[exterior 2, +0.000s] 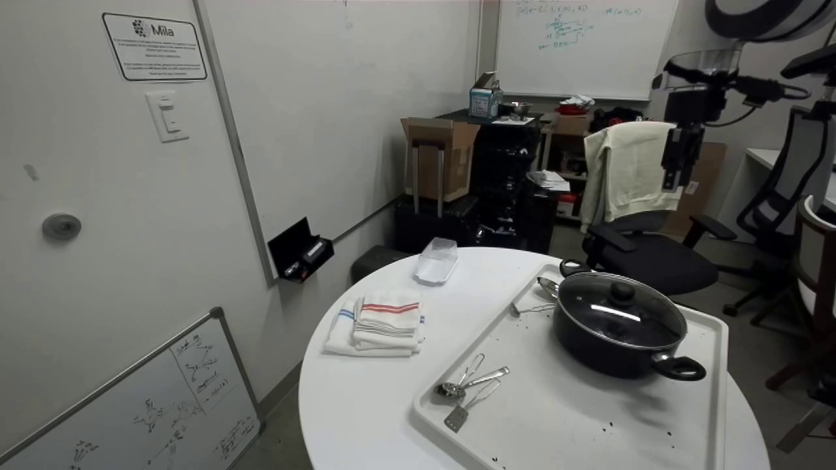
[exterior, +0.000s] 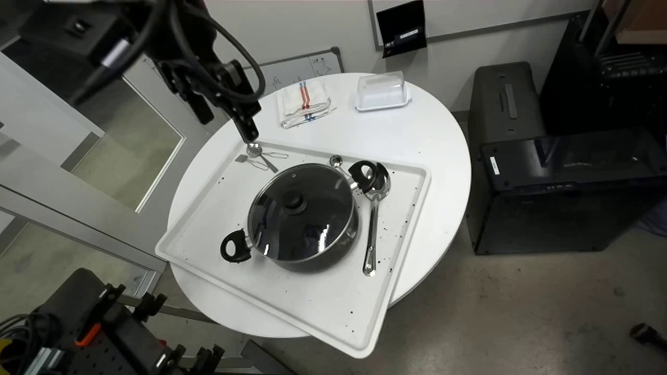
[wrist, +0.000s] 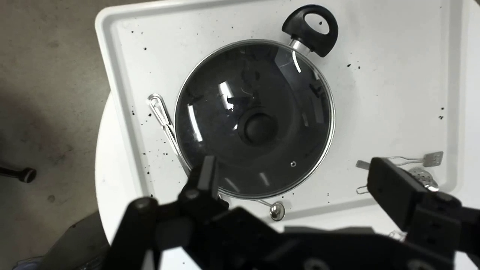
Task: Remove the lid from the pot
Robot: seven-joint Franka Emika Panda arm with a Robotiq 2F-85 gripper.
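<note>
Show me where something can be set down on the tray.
Barring specks, the tray has room between the pot and the spatula, and across the pot from the small spoon. Crowded: the corner with the skimmer and spatula, and beside the pot around the long metal utensil.

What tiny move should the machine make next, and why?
Probably bring the open end effector over the knob on the lid: the lid covers the pot, the knob sticks up as a likely grip, and the spread fingers hang away from it, holding nothing.

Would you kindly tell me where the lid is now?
In an exterior view, the lid sits on the black pot, well right of the folded towels.
</note>
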